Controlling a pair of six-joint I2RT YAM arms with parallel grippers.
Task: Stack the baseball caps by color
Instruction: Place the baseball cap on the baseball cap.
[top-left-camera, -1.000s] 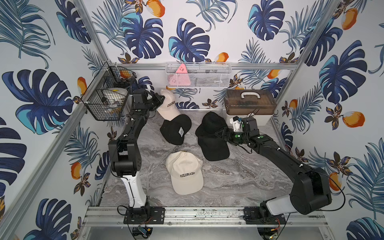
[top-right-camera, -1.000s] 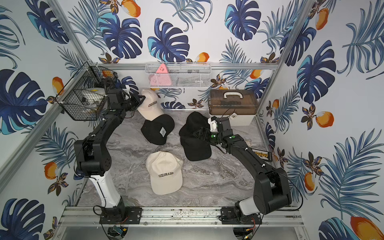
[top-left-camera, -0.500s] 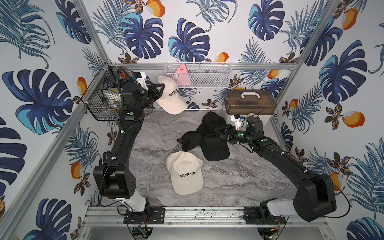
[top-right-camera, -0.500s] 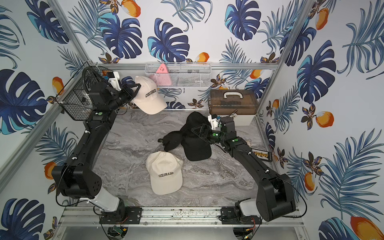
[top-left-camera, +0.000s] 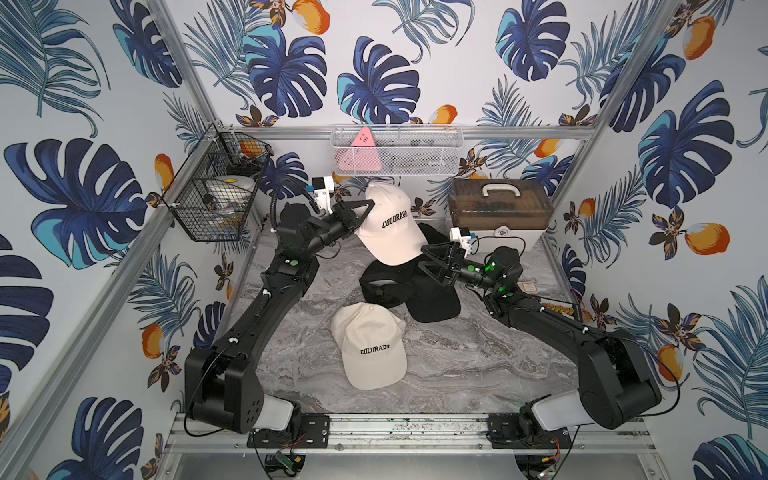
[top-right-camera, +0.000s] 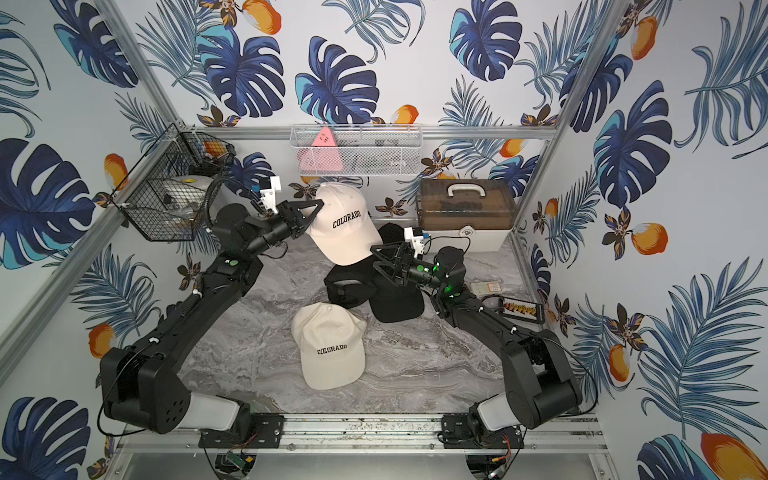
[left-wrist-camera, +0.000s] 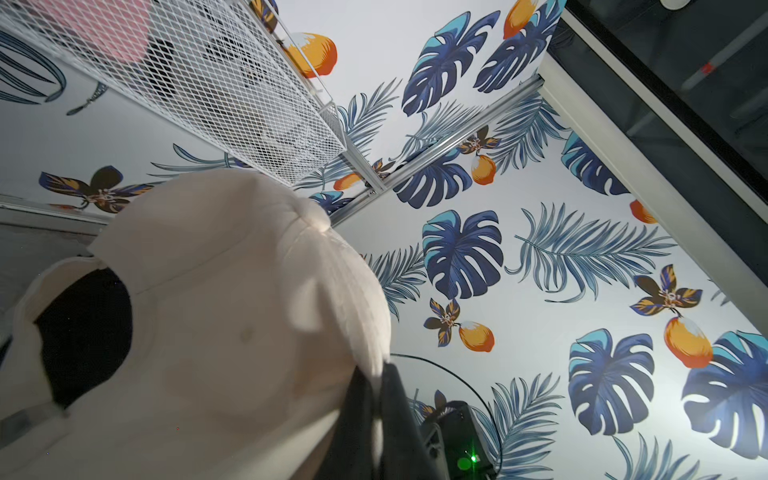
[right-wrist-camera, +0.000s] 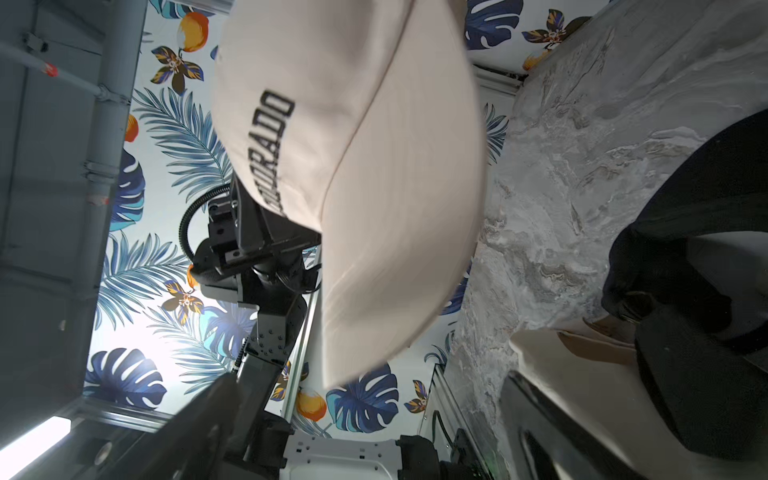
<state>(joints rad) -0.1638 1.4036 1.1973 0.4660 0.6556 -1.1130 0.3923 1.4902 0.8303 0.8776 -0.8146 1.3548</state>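
Observation:
My left gripper (top-left-camera: 365, 211) is shut on the back edge of a cream "COLORADO" baseball cap (top-left-camera: 390, 226), which hangs in the air over the back of the table. In the left wrist view the fingers (left-wrist-camera: 386, 415) pinch that cap's fabric (left-wrist-camera: 208, 311). Below it, a crumpled black cap (top-left-camera: 384, 284) lies against a larger black cap (top-left-camera: 434, 301). My right gripper (top-left-camera: 424, 257) stands open high above the black caps and beside the hanging brim, holding nothing. A second cream cap (top-left-camera: 372, 345) lies flat near the front, as both top views show (top-right-camera: 330, 345).
A black wire basket (top-left-camera: 216, 195) hangs on the left wall and a white mesh basket (top-left-camera: 395, 149) on the back wall. A brown-lidded box (top-left-camera: 498, 212) stands at the back right. Small items (top-left-camera: 561, 309) lie by the right wall.
The left arm has lifted the cream cap off the back of the table and carried it right. One black cap has slid right against the other. The right gripper has opened wider.

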